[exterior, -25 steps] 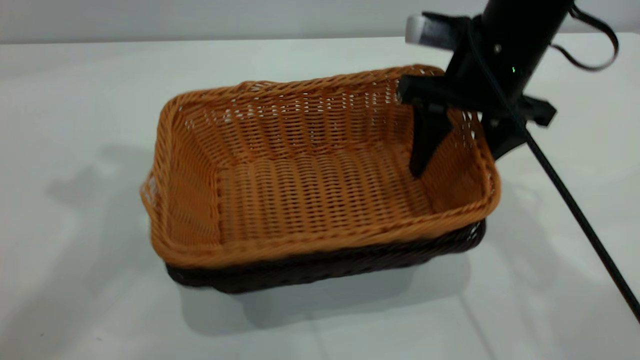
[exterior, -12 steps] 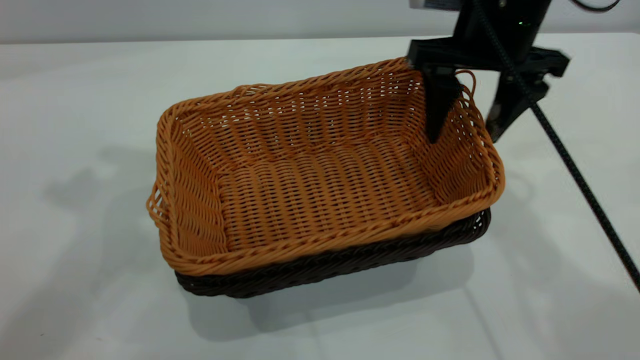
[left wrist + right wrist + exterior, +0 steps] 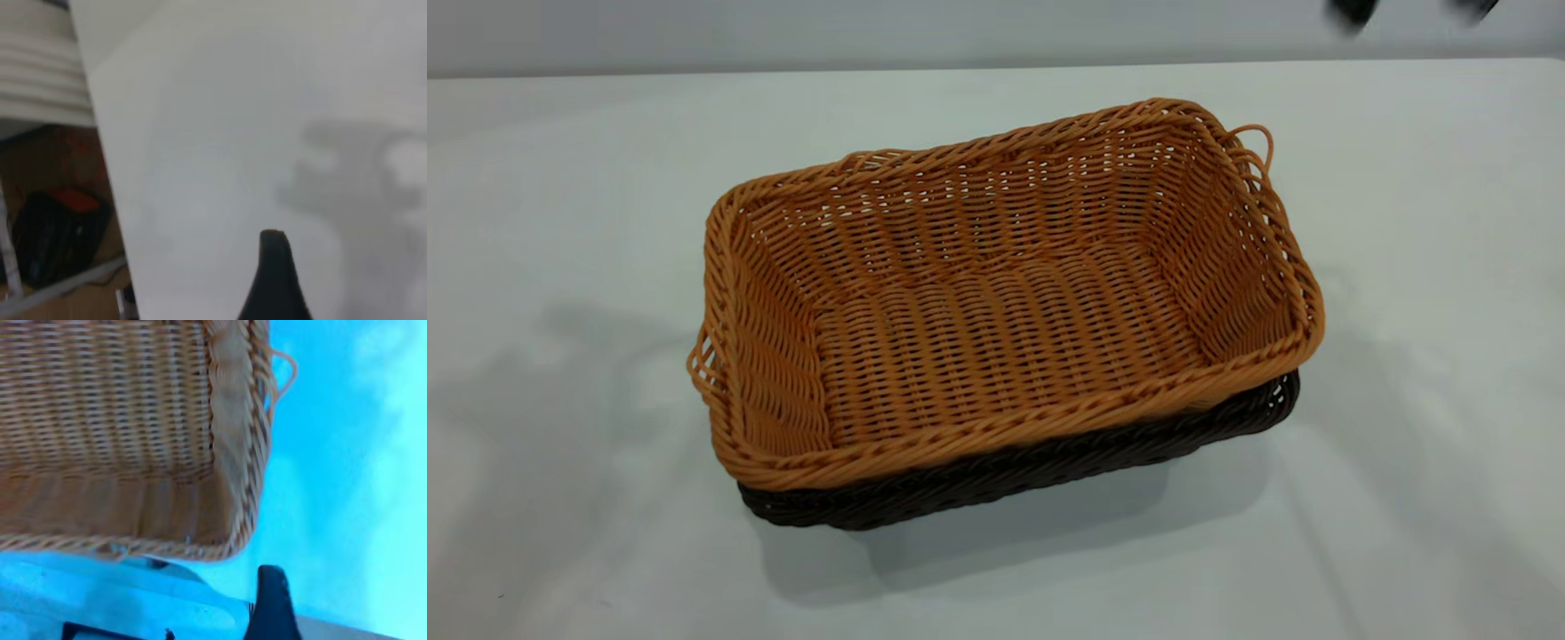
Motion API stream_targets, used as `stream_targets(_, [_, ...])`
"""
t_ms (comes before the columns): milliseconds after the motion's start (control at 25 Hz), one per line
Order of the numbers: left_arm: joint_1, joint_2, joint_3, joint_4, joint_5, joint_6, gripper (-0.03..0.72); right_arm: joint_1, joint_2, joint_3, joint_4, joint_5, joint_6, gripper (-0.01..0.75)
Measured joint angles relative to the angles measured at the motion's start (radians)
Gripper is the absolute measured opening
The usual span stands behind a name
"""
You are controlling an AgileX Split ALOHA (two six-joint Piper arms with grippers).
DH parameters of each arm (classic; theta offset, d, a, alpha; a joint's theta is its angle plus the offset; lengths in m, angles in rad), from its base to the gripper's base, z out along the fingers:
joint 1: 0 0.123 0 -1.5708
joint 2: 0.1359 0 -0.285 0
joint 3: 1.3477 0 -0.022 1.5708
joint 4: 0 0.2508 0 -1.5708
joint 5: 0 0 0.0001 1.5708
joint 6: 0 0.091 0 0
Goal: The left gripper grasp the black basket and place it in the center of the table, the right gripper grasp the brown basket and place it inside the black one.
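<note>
In the middle of the white bench (image 3: 560, 178) you have the brown basket (image 3: 1005, 302) nested inside the black basket (image 3: 1014, 471), whose dark rim shows only along the near side and the right corner. Half a second ago your right end effector (image 3: 1405, 9) stood over the brown basket's right end, one finger inside the wall and one outside; now it has lifted clear, and only two blurred dark tips remain at the top edge of the exterior view, apart from each other, so it reads as opened and holding nothing. Both baskets sit where they were.

The right wrist view shows just one dark fingertip (image 3: 270, 600) of that end effector, with the brown basket's corner and loop handle (image 3: 283, 370) near it but not touching. The left end effector (image 3: 273, 280) is off the exterior view; its wrist view gives you a single blurred finger over bare bench near the edge, but it is open. Past that edge lies dim clutter, including a black crate-like shape (image 3: 57, 233).
</note>
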Motion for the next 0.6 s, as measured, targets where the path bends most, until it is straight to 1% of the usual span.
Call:
stream_targets(40, [0.000, -0.039, 0.001, -0.001, 0.017, -0.001, 0.507, 0.000, -0.055, 0.000, 0.000, 0.008, 0.001, 0.475])
stream_targets(160, [0.000, -0.156, 0.001, -0.002, 0.018, -0.001, 0.507, 0.000, -0.215, 0.017, 0.000, 0.023, 0.011, 0.470])
stream_targets(320, [0.000, -0.313, 0.018, -0.062, 0.019, 0.004, 0.507, 0.000, -0.444, 0.100, -0.003, 0.030, 0.026, 0.468])
stream_targets(480, [0.000, -0.449, 0.119, -0.179, 0.019, 0.009, 0.507, 0.000, -0.660, 0.260, -0.030, 0.043, 0.026, 0.468])
stream_targets(600, [0.000, -0.534, 0.261, -0.259, 0.019, 0.010, 0.507, 0.000, -0.788, 0.416, -0.055, 0.045, 0.026, 0.468])
